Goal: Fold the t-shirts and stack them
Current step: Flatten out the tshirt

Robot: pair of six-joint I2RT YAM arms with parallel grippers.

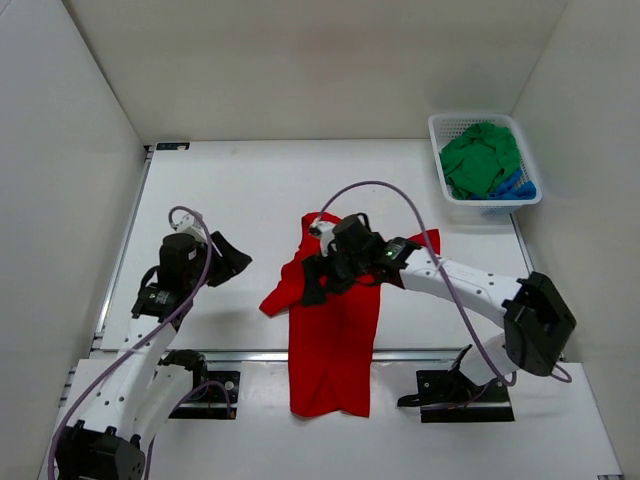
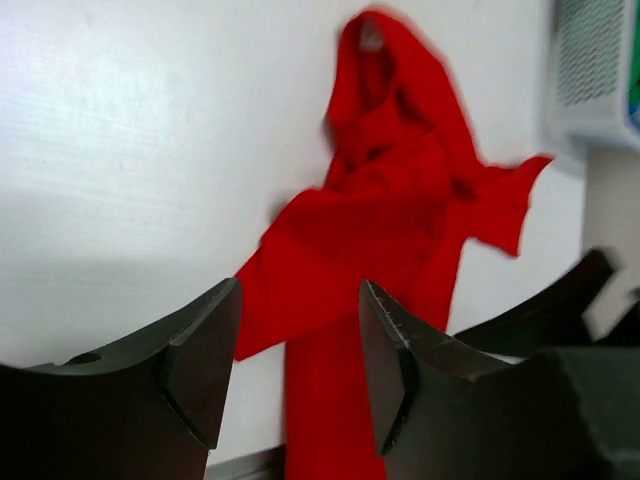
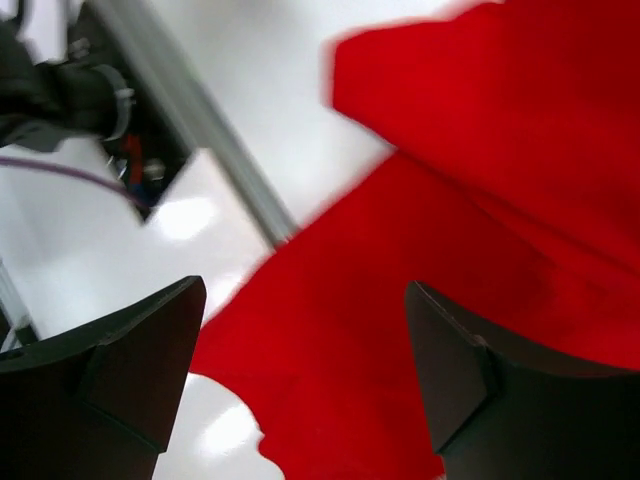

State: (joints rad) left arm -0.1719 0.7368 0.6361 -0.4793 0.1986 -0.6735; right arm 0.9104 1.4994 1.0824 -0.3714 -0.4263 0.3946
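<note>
The red t-shirt (image 1: 335, 340) lies rumpled on the table (image 1: 240, 190), hem past the near edge; the right gripper (image 3: 305, 300) hovers above it, jaws wide, empty; the left gripper (image 2: 300, 300) (also parted, empty) stands aside; best pinch both shoulders and spread flat.

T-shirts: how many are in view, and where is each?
3. The red shirt lies on the table; the green shirt and the blue shirt are in the basket, far right. Others may hide under them.
</note>
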